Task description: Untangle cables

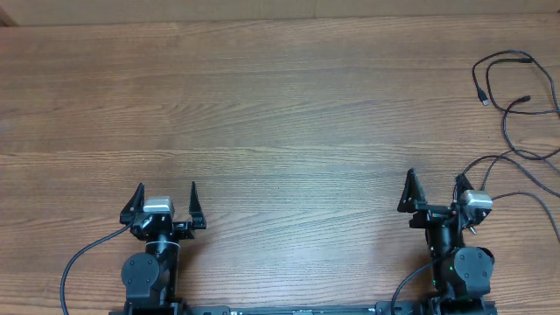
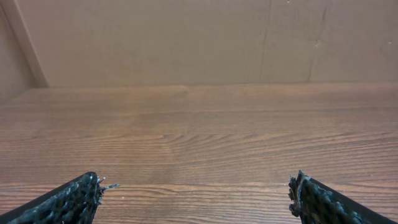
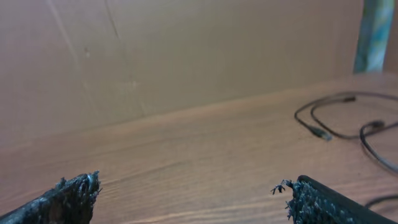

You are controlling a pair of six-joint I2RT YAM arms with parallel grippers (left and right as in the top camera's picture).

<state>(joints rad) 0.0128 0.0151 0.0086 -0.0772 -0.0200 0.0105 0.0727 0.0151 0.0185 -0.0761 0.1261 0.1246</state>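
Note:
Several thin black cables [image 1: 514, 105] lie looped and crossed at the table's far right edge, with small plugs near the top right. In the right wrist view the cables [image 3: 348, 121] show at the right, ahead of the fingers. My right gripper [image 1: 435, 185] is open and empty, near the front right, just left of the lower cable strands. My left gripper [image 1: 166, 194] is open and empty at the front left, far from the cables. The left wrist view shows my left gripper [image 2: 196, 190] over bare wood only.
The wooden table [image 1: 262, 114] runs wide between the arms. A brown wall [image 2: 186, 37] stands behind its far edge. The cables run off the right edge of the overhead view.

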